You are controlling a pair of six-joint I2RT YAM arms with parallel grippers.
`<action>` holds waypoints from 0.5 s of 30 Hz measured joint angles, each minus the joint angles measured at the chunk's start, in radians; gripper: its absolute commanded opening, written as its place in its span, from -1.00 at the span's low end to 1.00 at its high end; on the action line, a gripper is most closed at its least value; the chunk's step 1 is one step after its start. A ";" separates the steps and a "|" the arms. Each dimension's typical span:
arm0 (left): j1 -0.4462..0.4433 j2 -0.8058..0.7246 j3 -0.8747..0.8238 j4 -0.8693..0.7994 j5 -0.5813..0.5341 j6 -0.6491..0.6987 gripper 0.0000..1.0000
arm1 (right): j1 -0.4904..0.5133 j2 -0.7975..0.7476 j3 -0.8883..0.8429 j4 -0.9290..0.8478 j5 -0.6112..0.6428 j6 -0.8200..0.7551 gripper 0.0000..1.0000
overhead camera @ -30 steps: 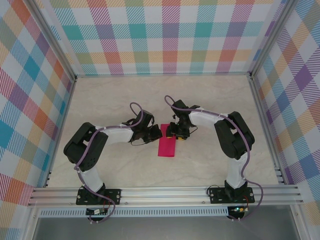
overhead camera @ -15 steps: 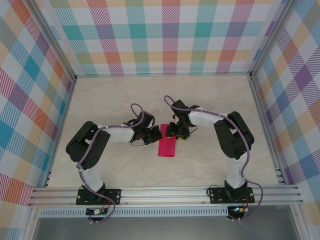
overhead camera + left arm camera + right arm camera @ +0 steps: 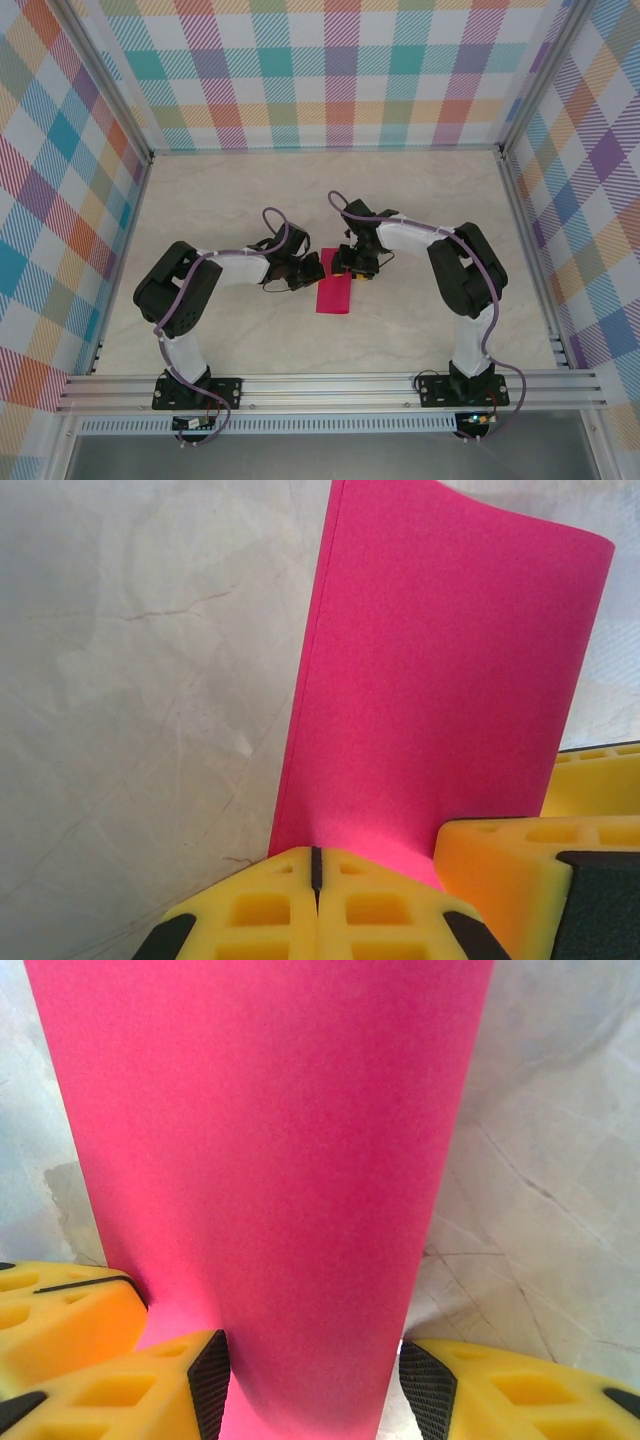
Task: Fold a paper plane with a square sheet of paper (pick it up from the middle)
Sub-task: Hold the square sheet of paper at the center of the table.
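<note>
The square sheet of paper [image 3: 333, 294], folded into a narrow strip, lies mid-counter [image 3: 400, 200] with its far end lifted between both grippers: the left fingers [image 3: 315, 910] are closed on its edge, while the right fingers [image 3: 210, 1385] stand apart, straddling the strip.

The bench [image 3: 220, 200] has a pale cream top with a faint marbled veining, which the wrist views show as thin grey cracks and cloudy patches. Three upright panels enclose it: a back wall [image 3: 330, 70] along the far edge, a left wall [image 3: 50, 200] and a right wall [image 3: 600, 220], all printed in a pastel check of teal, orange, pink, purple and yellow. Aluminium posts [image 3: 105, 80] stand at the far corners. A silver rail [image 3: 330, 390] runs along the near edge. The light is even and soft.
</note>
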 measured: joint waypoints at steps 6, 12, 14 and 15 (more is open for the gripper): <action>0.000 0.004 0.053 -0.118 -0.026 0.014 -0.95 | 0.003 -0.023 0.015 -0.006 -0.005 0.004 0.13; -0.001 0.006 0.064 -0.147 -0.032 0.023 -0.95 | 0.014 -0.079 0.006 -0.009 0.040 0.029 0.15; -0.001 0.007 0.064 -0.147 -0.032 0.023 -0.95 | 0.015 -0.144 -0.015 -0.006 0.058 0.042 0.12; -0.001 0.008 0.065 -0.147 -0.032 0.023 -0.95 | 0.015 -0.175 -0.026 -0.002 0.061 0.048 0.09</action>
